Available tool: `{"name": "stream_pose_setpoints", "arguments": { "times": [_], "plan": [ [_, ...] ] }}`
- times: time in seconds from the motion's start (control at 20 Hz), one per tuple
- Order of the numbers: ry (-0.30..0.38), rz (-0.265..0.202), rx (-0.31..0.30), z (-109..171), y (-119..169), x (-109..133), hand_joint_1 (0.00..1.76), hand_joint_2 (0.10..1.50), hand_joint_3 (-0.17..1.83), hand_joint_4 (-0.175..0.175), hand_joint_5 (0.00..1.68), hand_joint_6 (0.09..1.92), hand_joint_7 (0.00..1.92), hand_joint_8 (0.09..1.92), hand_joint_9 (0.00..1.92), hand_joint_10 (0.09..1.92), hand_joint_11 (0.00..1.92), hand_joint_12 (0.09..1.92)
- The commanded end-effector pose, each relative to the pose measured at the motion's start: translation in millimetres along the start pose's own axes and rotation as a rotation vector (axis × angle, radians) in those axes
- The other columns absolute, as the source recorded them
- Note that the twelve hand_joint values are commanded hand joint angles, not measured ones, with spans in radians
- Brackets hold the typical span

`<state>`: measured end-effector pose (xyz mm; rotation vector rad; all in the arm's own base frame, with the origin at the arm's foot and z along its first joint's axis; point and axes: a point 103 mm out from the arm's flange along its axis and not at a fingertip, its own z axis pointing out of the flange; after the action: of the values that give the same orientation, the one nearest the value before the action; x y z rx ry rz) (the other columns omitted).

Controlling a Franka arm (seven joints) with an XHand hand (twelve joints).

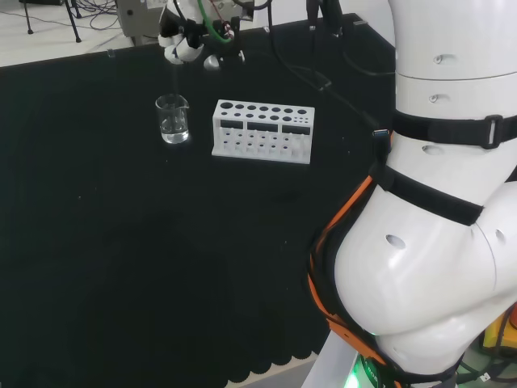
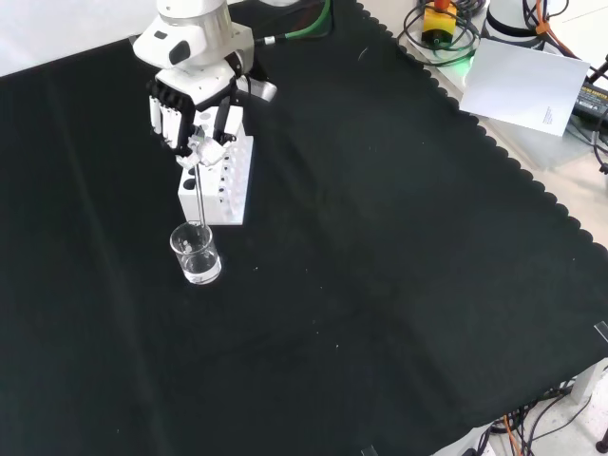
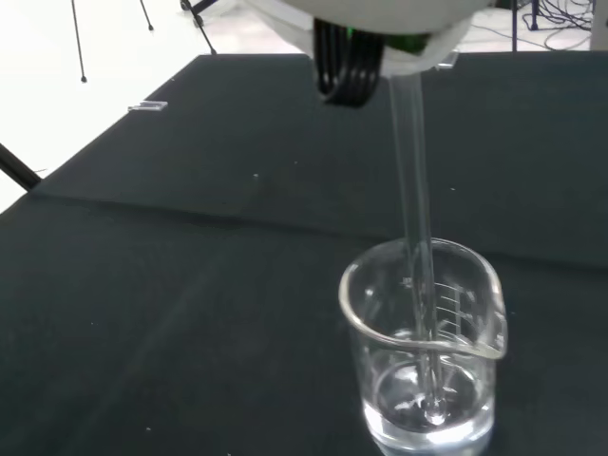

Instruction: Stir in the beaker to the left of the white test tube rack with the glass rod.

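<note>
Hand (image 2: 195, 109) pinching glass rod (image 3: 416, 237) up top, fingers curled round it — rod tip down in beaker (image 3: 425, 356), near bottom. Beaker sits just left of white test tube rack (image 1: 262, 131), head view.

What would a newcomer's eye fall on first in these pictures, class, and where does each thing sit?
First, the black and white hand at the top left of the front view, its fingers curled round a glass rod that reaches down into the clear beaker. In the head view the white test tube rack stands just right of that beaker. The wrist view shows the rod's tip near the beaker's bottom, in a little clear liquid.
</note>
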<state>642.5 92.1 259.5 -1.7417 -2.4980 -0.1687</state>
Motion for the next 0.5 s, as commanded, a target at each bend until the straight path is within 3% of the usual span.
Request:
{"name": "stream_pose_setpoints", "arguments": {
  "times": [0.05,0.5],
  "plan": [
    [0.003,-0.010,-0.019,0,2,8,1.30,0.77,0.58,-0.175,1.09,0.66,1.19,1.08,1.65,0.73,1.21,0.95],
    [-0.019,-0.022,-0.039,-12,-1,14,1.30,0.77,0.58,-0.175,1.09,0.66,1.19,1.08,1.64,0.73,1.22,0.95]
  ]
}}
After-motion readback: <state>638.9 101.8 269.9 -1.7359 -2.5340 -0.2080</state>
